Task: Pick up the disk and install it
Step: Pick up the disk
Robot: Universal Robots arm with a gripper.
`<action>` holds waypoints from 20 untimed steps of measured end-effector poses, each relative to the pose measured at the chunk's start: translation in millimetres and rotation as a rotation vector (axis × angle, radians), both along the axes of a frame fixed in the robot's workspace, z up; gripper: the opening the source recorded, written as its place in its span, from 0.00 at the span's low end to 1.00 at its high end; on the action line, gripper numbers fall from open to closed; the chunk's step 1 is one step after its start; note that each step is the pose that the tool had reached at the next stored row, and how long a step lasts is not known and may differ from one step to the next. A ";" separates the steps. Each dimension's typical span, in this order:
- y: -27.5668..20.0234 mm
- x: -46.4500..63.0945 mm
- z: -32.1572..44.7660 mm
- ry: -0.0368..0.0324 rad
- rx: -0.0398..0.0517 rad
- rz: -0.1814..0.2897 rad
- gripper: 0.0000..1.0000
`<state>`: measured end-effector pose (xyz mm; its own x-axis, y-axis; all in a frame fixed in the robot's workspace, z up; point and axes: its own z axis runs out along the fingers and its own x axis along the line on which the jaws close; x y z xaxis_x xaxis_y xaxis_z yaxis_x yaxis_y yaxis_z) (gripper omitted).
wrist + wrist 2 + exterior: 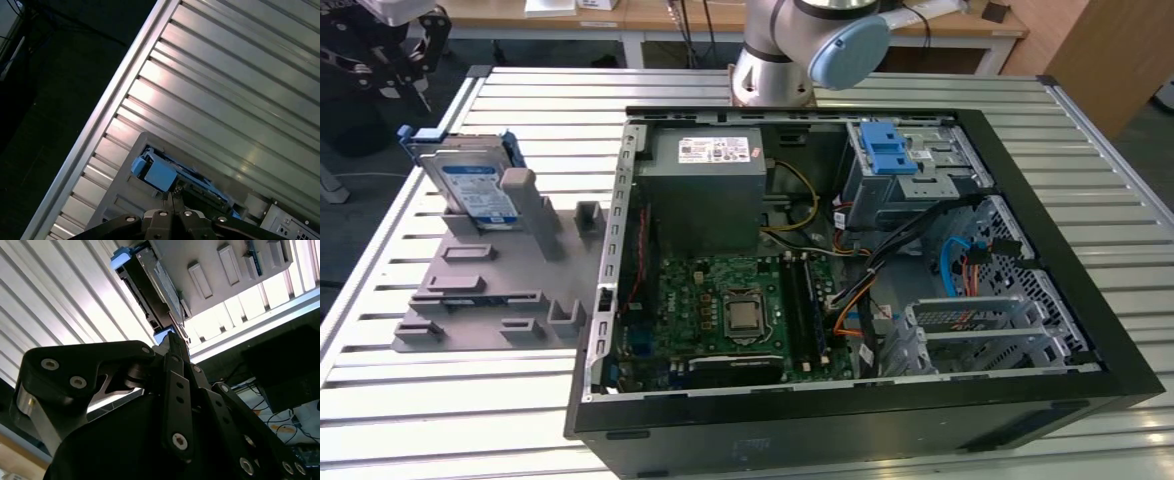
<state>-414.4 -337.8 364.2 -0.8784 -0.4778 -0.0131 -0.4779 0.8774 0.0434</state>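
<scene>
1. Ribbed aluminium slats form the table [440, 400], which is seen across the whole exterior view, with desks and cables behind its far edge.
2. An open computer case [1067, 400] is laid on the table towards the exterior view's right; a grey power supply [707, 190], a green motherboard [734, 310] and a blue latch [891, 155] on the far drive cage are exposed inside.
3. A grey plastic holder [480, 290] is placed on the table at the exterior view's left, just beside the case.
4. The disk [470, 185] is stood on edge in the far end of that holder, its blue carrier framing the silver body.
5. The gripper [172, 200] is held above the far left part of the table, apart from the disk, which is seen beyond the fingertips in both wrist views.
6. The jaws are drawn together, fingertips meeting, and nothing is held between them.
7. The robot arm's base [774, 60] is mounted at the far edge of the table, behind the case.
</scene>
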 end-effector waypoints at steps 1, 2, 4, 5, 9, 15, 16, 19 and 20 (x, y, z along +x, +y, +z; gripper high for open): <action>0.0 0.0 0.0 0.0000 0.0000 0.005 0.11; 0.0 0.0 0.0 0.0000 0.0000 0.011 0.11; 0.0 0.0 0.0 0.0000 0.0000 0.028 0.11; 0.0 0.0 0.0 0.0000 0.0000 0.037 0.11; 0.0 0.0 -0.1 0.0000 0.0000 0.084 0.11; 0.0 -0.1 -0.1 0.0000 0.0000 0.148 0.11; 0.0 -0.1 -0.1 -0.0001 0.0000 0.158 0.11; 0.0 -0.1 -0.1 0.0000 0.0000 0.181 0.11; 0.0 -0.1 -0.1 0.0000 0.0000 0.189 0.11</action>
<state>-414.5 -337.8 364.1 -0.7728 -0.6345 -0.0131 -0.6344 0.7718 0.0434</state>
